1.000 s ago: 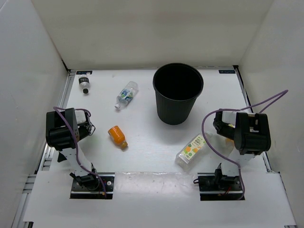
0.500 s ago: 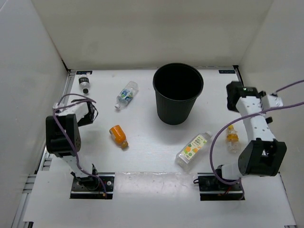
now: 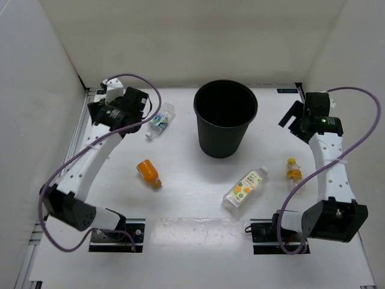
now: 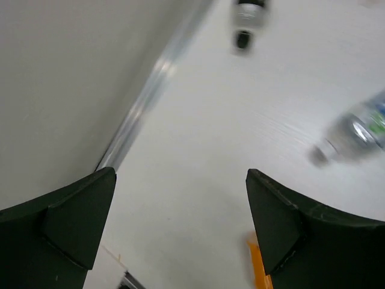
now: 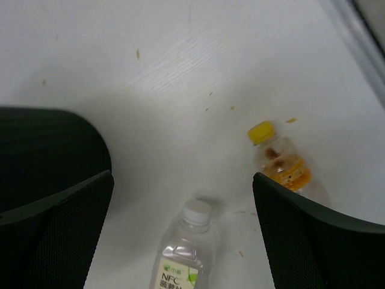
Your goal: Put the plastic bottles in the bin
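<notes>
- Nearest the arm bases, the fruit-label bottle (image 3: 245, 188) is lying on its side on the desk (image 3: 192, 208), cap pointing toward the far right. The right wrist view is also catching its cap and shoulder (image 5: 180, 259).
- Left of it, the orange bottle (image 3: 148, 173) is lying flat on the open desk, well apart from everything else.
- Over on the right, the yellow-capped bottle (image 3: 293, 169) is lying near the right arm's long link. It is also showing in the right wrist view (image 5: 280, 159).
- Farther back, the blue-green bottle (image 3: 159, 119) is lying on its side between the left arm and the bin (image 3: 225, 117).
- The bin is standing upright mid-desk. No bottle is showing in it, though its inside is reading too dark to be sure.
- The right gripper (image 3: 295, 117) is hovering near the bin's right side, jaws spread and gripping nothing (image 5: 183, 177).
- The left gripper (image 3: 114, 111) is hanging over the far left corner with its jaws wide apart and empty (image 4: 180, 180).
- Farthest back, the black-capped bottle (image 4: 243, 18) is lying by the desk's left edge, visible only in the left wrist view.
- Judging by this, the task is hardly getting started: five bottles are lying outside the bin, none is being held, and all five pick-and-drops are waiting to be done.
</notes>
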Robot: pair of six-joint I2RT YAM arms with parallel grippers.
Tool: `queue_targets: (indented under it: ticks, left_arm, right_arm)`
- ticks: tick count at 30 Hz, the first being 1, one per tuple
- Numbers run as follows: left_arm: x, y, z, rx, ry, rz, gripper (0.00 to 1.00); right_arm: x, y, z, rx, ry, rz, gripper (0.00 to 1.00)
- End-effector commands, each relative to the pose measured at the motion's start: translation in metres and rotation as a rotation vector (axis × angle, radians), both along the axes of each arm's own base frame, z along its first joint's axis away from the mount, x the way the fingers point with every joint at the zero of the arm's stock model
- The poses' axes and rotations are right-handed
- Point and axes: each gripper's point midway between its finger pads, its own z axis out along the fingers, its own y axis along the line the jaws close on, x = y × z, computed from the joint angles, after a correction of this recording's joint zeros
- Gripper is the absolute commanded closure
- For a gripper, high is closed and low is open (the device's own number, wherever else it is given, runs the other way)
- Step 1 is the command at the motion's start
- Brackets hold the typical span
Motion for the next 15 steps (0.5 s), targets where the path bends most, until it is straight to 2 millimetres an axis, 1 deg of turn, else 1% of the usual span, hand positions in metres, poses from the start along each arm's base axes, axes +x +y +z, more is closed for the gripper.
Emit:
queue_targets:
  ticks: [1,2,3,4,5,6,7,8,9,10,11,12,13,14,15]
  left_arm:
    - [0.006,-0.082,0.054,-0.101,0.037,-0.731,0.00]
    - [0.003,-0.098,0.058,-0.026,0.074,-0.852,0.00]
    - [0.001,-0.108,0.058,0.030,0.108,-0.937,0.00]
    - [-0.001,-0.118,0.051,0.100,0.163,-1.034,0.00]
    - [-0.008,-0.131,0.041,0.244,0.262,-1.170,0.00]
    - [-0.012,-0.131,0.020,0.312,0.344,-1.177,0.00]
    - [-0.012,-0.131,0.016,0.367,0.360,-1.150,0.00]
    - [-0.009,-0.124,0.018,0.437,0.364,-1.061,0.00]
    - [-0.012,-0.137,0.016,0.468,0.358,-1.099,0.00]
    - [-0.011,-0.146,0.015,0.477,0.341,-1.120,0.00]
    - [-0.011,-0.153,0.014,0.490,0.331,-1.140,0.00]
    - [-0.010,-0.157,0.012,0.517,0.341,-1.175,0.00]
    - [-0.008,-0.163,0.006,0.533,0.358,-1.213,0.00]
    - [-0.005,-0.177,-0.007,0.512,0.384,-1.339,0.00]
    - [-0.001,-0.166,-0.014,0.581,0.462,-1.405,0.00]
  right_arm:
    - [-0.012,0.045,-0.024,0.164,0.056,0.271,0.01]
    - [-0.014,0.038,-0.029,0.145,0.070,0.253,0.01]
    - [-0.017,0.032,-0.031,0.128,0.087,0.242,0.01]
    - [-0.026,0.030,-0.035,0.126,0.124,0.231,0.01]
    - [-0.031,0.026,-0.044,0.129,0.168,0.226,0.01]
    - [-0.035,0.027,-0.046,0.133,0.184,0.225,0.01]
    - [-0.040,0.027,-0.056,0.143,0.222,0.223,0.01]
    - [-0.044,0.030,-0.070,0.161,0.267,0.226,0.01]
    - [-0.044,0.030,-0.073,0.165,0.280,0.225,0.01]
    - [-0.048,0.027,-0.079,0.157,0.318,0.213,0.01]
    - [-0.055,0.019,-0.090,0.131,0.391,0.184,0.01]
    - [-0.058,0.013,-0.095,0.108,0.427,0.165,0.01]
    - [-0.059,0.004,-0.100,0.078,0.468,0.151,0.01]
    - [-0.061,-0.003,-0.104,0.045,0.494,0.140,0.01]
    - [-0.065,-0.012,-0.108,0.021,0.530,0.123,0.01]
